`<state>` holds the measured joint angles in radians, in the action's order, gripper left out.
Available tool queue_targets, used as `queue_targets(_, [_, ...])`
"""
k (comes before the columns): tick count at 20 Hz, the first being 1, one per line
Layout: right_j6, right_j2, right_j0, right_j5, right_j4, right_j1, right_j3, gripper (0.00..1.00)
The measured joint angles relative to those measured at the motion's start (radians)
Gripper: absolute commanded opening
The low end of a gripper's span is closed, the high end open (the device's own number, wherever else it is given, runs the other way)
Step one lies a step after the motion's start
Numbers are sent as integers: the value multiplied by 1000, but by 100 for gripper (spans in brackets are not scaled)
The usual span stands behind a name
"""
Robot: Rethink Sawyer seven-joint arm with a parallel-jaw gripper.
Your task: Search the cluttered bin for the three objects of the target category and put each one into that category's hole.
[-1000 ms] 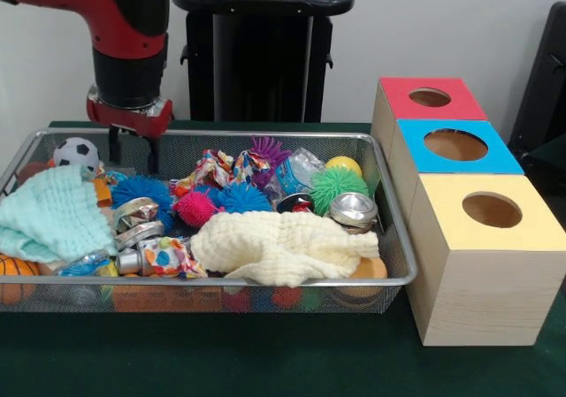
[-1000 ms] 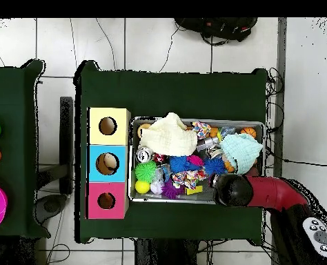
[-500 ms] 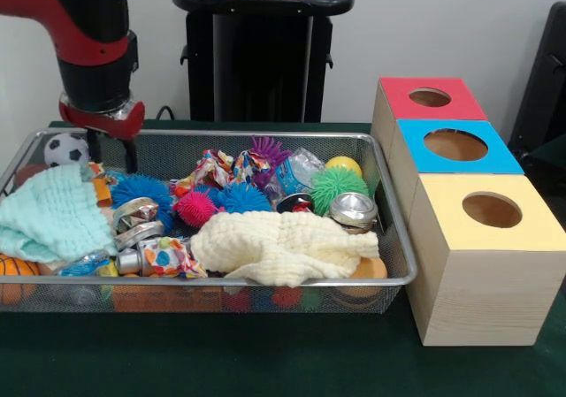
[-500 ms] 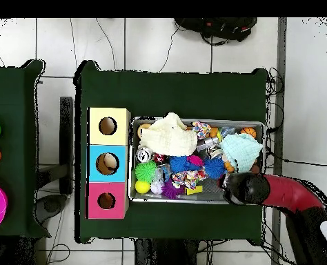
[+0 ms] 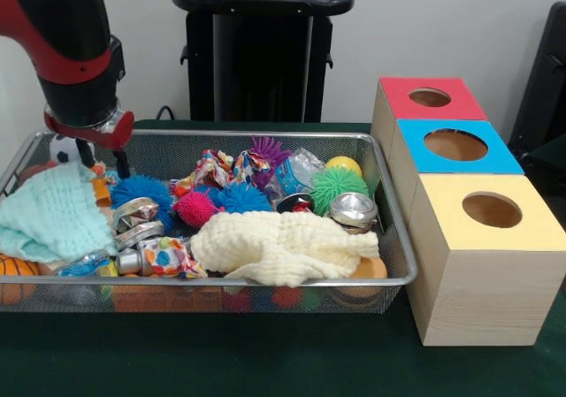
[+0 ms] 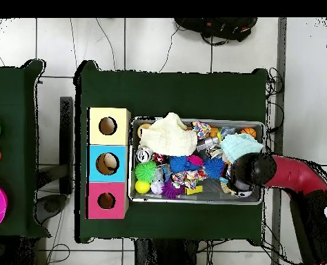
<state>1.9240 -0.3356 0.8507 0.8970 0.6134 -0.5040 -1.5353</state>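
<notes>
My gripper (image 5: 105,167) hangs open at the far left corner of the wire bin (image 5: 265,282), its two fingers apart with nothing between them. A black-and-white soccer ball (image 5: 58,148) sits just behind the left finger, partly hidden by it. A mint cloth (image 5: 49,213) lies right below the gripper. A small basketball lies in the near left corner; further along the bin are a yellow ball (image 5: 344,164) and spiky balls in green (image 5: 337,185), blue (image 5: 140,190) and pink (image 5: 196,208). In the overhead view the red arm (image 6: 287,174) covers the gripper at the bin's right end.
Three wooden boxes with round holes stand beside the bin: red (image 5: 431,98), blue (image 5: 455,145) and yellow (image 5: 492,210). A cream cloth (image 5: 283,247) covers the bin's front middle. Metal cans (image 5: 354,209), foil wrappers (image 5: 212,167) and the bin's wire walls crowd the space.
The arm has swung towards the bin's end corner, left in the front view. The gripper now sits by the soccer ball. Nothing was picked up.
</notes>
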Motion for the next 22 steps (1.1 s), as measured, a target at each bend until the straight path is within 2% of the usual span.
queue_targets(10, [-2, -59, 0, 27, 0, 3, 93, 100])
queue_targets(22, [-36, -102, -20, 27, 1, -36, 99, 100])
